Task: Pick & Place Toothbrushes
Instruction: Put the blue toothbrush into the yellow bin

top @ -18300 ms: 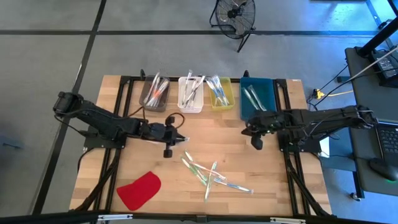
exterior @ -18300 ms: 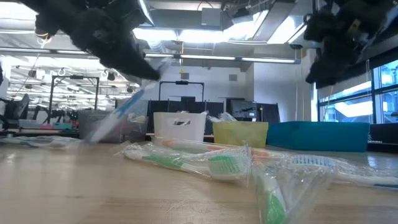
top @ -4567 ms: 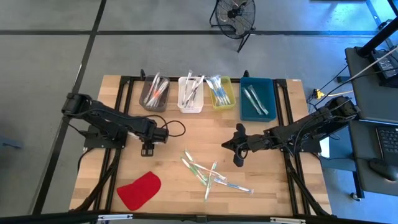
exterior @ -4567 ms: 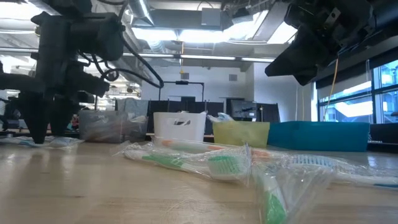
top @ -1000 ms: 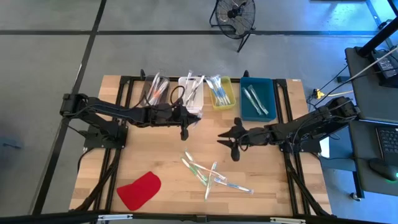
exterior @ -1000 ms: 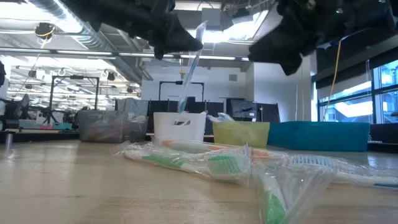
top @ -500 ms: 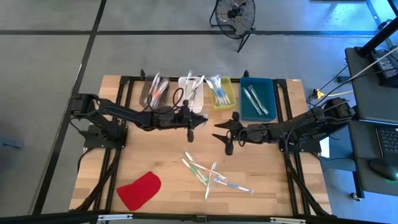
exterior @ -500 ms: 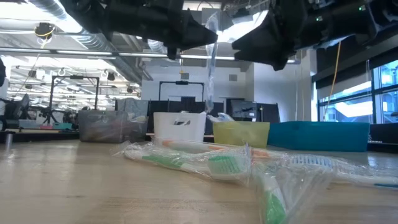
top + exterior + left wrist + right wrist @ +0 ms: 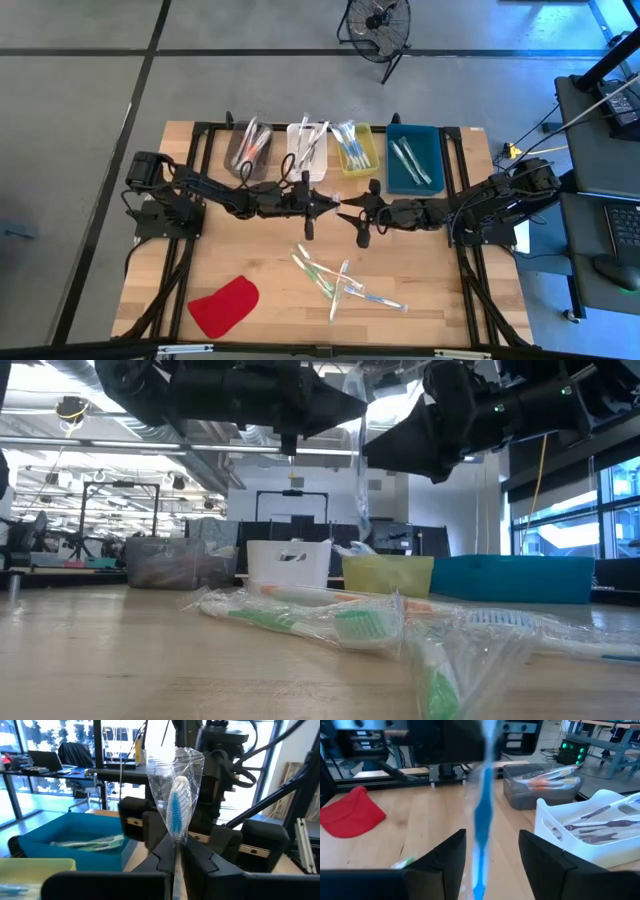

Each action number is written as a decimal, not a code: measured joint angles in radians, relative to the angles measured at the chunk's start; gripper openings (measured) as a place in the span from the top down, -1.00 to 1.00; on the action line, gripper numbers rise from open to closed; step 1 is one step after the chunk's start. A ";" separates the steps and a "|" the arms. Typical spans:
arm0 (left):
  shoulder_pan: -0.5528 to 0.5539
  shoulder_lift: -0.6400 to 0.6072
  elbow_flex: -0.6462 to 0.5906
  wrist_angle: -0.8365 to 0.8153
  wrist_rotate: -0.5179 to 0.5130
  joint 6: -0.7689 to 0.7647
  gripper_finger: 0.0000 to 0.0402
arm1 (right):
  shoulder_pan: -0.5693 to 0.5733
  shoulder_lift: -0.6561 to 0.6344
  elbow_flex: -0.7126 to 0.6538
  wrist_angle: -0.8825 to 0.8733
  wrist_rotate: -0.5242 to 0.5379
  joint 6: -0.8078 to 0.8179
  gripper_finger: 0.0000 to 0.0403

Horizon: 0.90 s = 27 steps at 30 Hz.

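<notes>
We see a wooden table point(image 9: 230, 255) with four bins at the far edge: grey point(image 9: 247, 152), white point(image 9: 306, 152), yellow point(image 9: 356, 150), blue point(image 9: 413, 158), each already holding toothbrushes. A loose pile of wrapped toothbrushes point(image 9: 337, 281) lies near the front, red cloth point(image 9: 223, 306) well apart. Mid-table, above the surface, the left gripper point(image 9: 330, 203) is clamped on a blue wrapped toothbrush point(image 9: 176, 810), pinching its handle high, just below the head. The right gripper point(image 9: 345, 216) faces it, fingers spread either side of the brush, not closed on it. We judge a handover. The brush looks light and stiff; the crinkly wrap looks slippery, so take the handle, not the loose film.
</notes>
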 joint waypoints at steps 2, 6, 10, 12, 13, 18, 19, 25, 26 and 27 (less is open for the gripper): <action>-0.001 0.006 0.000 0.012 0.001 0.000 0.94 | -0.004 0.001 0.000 0.010 -0.008 0.001 0.11; 0.000 0.024 0.000 0.072 -0.002 0.006 0.94 | -0.015 0.001 0.000 0.032 -0.047 0.005 0.13; 0.000 0.038 0.001 0.140 -0.003 0.008 0.94 | -0.029 0.001 0.000 0.041 -0.055 0.009 0.17; 0.000 0.042 0.001 0.163 -0.003 0.009 0.94 | -0.035 0.001 0.000 0.051 -0.073 0.010 0.20; 0.000 0.045 0.001 0.173 -0.003 0.014 0.94 | -0.038 0.001 0.000 0.052 -0.080 0.011 0.23; 0.000 0.047 0.001 0.173 -0.009 0.017 0.94 | -0.039 0.001 0.000 0.047 -0.083 0.011 0.49; 0.000 0.047 0.001 0.171 -0.011 0.018 0.94 | -0.039 0.001 0.000 0.047 -0.092 0.011 0.57; 0.000 0.047 0.001 0.164 -0.011 0.038 0.94 | -0.039 0.001 0.000 0.043 -0.115 0.010 0.81; 0.000 0.047 0.001 0.158 -0.011 0.040 0.94 | -0.039 0.001 0.000 0.040 -0.115 0.011 0.81; 0.000 0.047 0.001 0.154 -0.011 0.041 0.94 | -0.039 0.001 0.000 0.037 -0.115 0.015 0.81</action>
